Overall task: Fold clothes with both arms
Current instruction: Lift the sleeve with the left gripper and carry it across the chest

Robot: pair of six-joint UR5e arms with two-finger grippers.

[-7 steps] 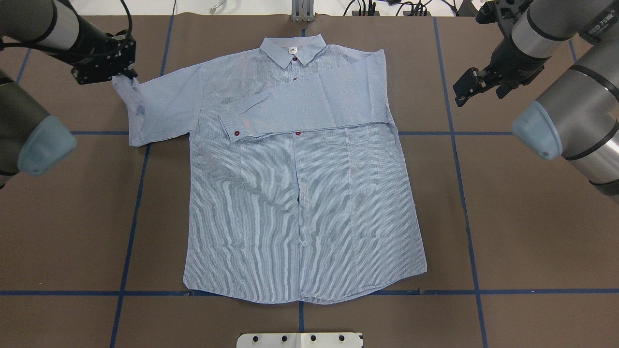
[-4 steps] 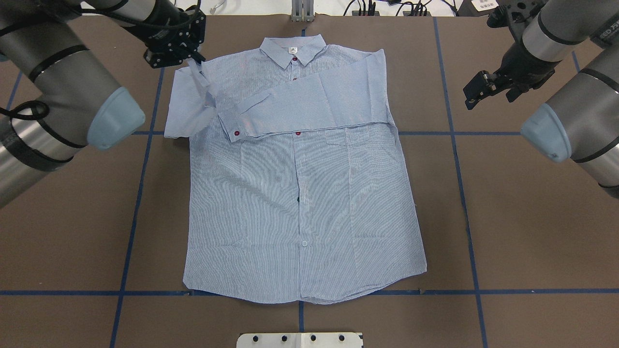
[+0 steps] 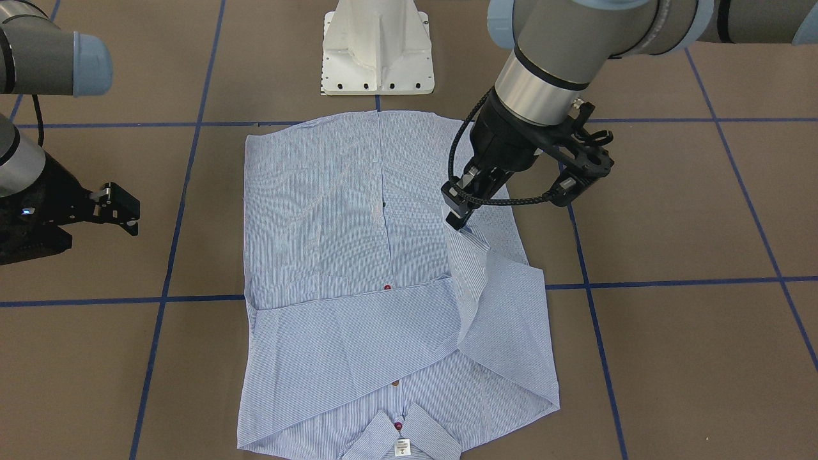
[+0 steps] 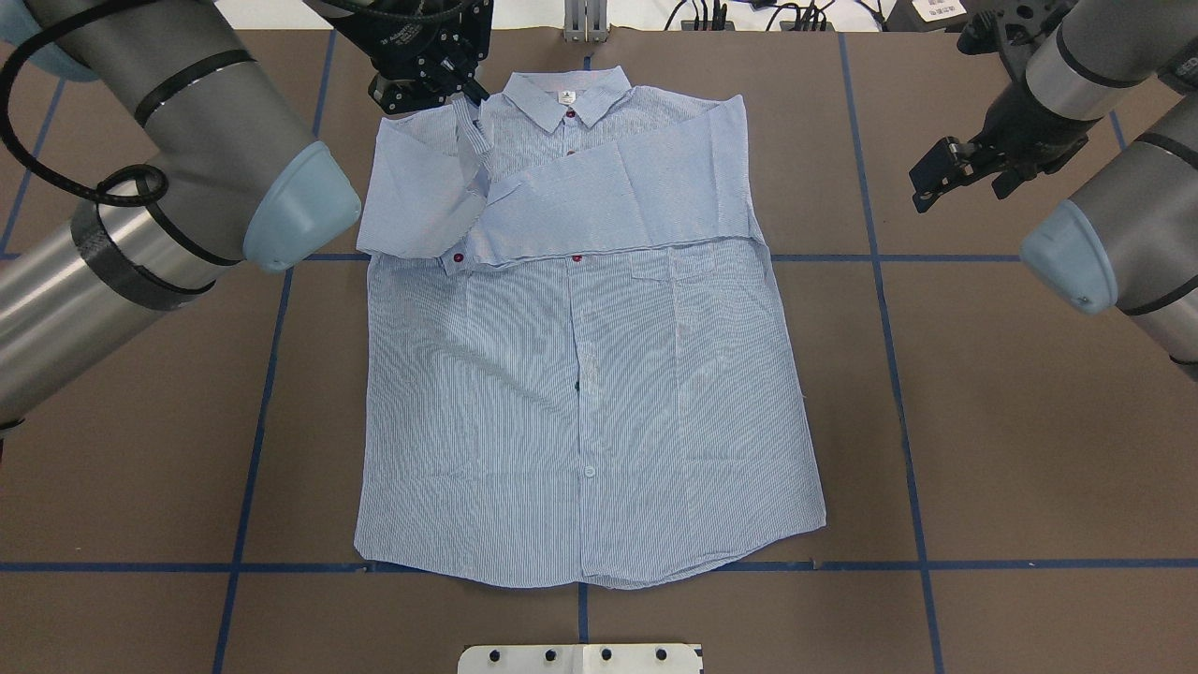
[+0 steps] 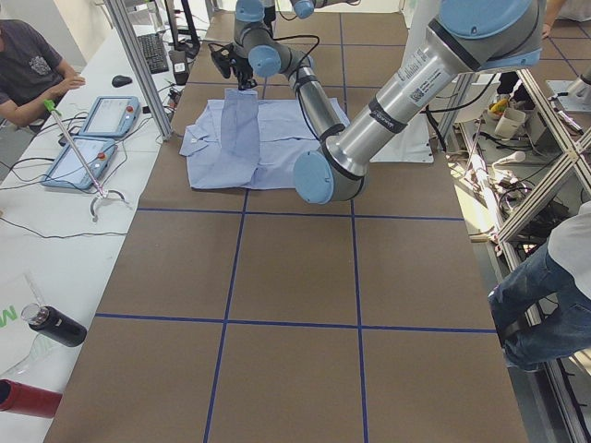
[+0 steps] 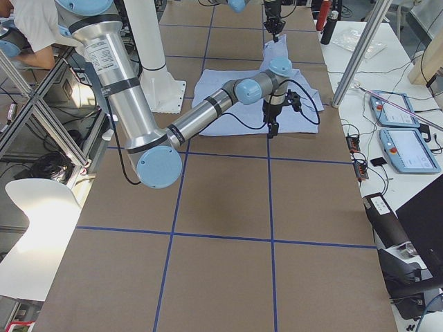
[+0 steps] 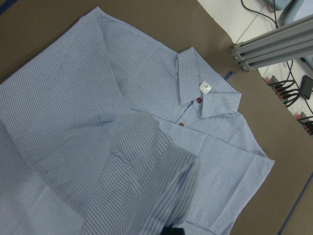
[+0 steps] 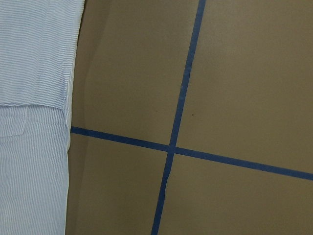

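The shirt lies lengthwise, collar toward the overhead view's top. The left pincer grips its sleeve, and the right pincer hangs released.

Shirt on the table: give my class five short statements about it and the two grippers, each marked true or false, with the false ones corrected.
1. The left gripper is shut on one sleeve of the shirt. True.
2. The right gripper grips the shirt too. False: it is open over the bare table, beside the shirt.
3. The other sleeve lies folded across the chest. True.
4. The shirt lies back up. False: its buttons and chest pocket face up.
5. The collar is the end nearest the robot's base. False: the hem is nearest and the collar farthest.
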